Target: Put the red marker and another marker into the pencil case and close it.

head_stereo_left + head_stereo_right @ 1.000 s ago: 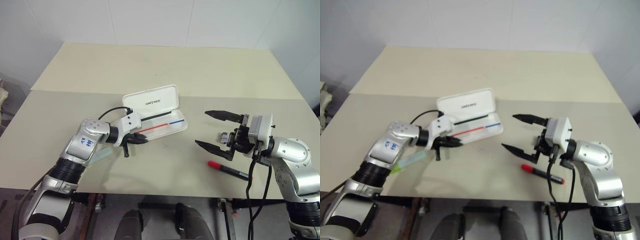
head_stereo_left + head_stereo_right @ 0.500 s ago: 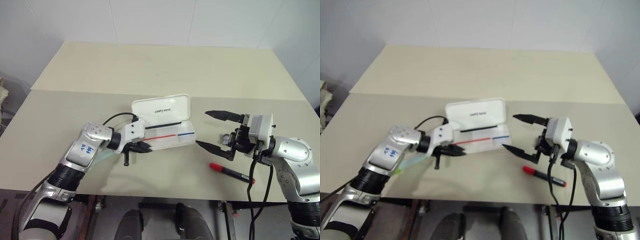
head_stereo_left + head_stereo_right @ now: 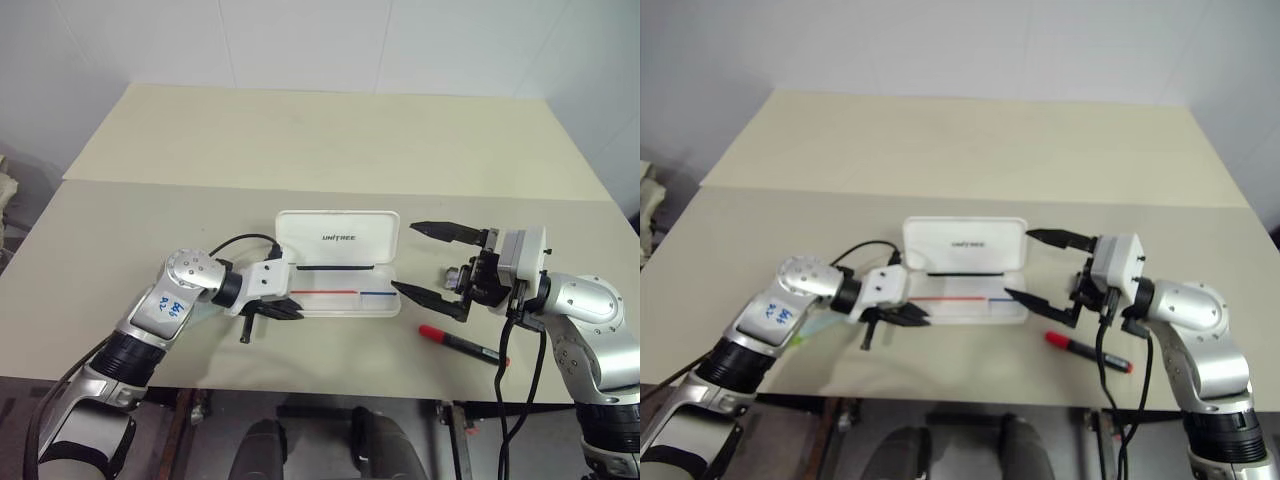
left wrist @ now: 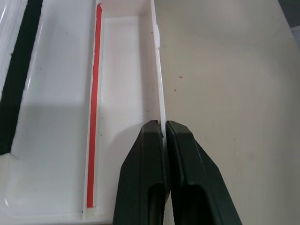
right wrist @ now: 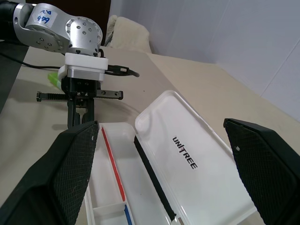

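Observation:
The white pencil case (image 3: 345, 303) lies open mid-table, its lid (image 3: 338, 238) printed "UNITREE" folded back and its tray bearing a thin red-and-blue stripe. My left gripper (image 3: 292, 308) is shut on the tray's near wall at its left end, and its fingers (image 4: 145, 154) pinch that thin wall between them. The right gripper (image 3: 403, 256) hovers open just right of the case, holding nothing. On the table below it lies the red marker (image 3: 460, 342), black barrel with a red cap. A pale green marker (image 5: 54, 78) lies mostly hidden behind my left arm.
The cream table (image 3: 320, 140) stretches far behind the case, with a seam across it. Its near edge (image 3: 330, 385) runs close below the marker and my arms. A white wall stands beyond.
The left gripper has dragged the case right and nearer, turning it from slanted to square with the table edge. It now lies close to the right gripper, which has stayed put.

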